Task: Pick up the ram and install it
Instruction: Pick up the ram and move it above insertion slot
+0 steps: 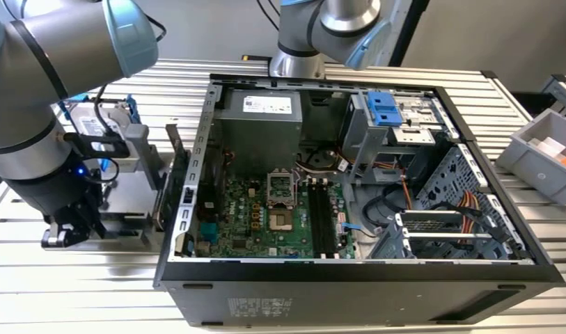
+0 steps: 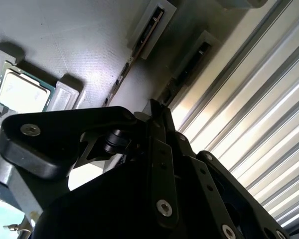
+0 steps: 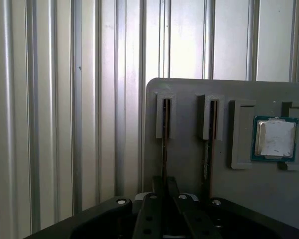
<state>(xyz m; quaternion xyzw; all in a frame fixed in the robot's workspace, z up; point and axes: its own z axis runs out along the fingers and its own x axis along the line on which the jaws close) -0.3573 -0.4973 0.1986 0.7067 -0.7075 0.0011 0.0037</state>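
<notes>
Two thin sticks stood edgewise in the grey tray point(image 3: 189, 94) on the worktop point(image 3: 65, 99); the gripper point(image 3: 165, 184) sat pinched shut on the ram point(image 3: 164, 149), beside the spare stick point(image 3: 208, 154). Any skew in lifting could wedge it in its holder point(image 3: 159, 117) or slip the thin grip.

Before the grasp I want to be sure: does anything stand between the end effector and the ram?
Nothing visible does. In the first wrist view the end effector lines up with the ram standing on edge in the grey tray; a second stick stands beside it, apart.
</notes>
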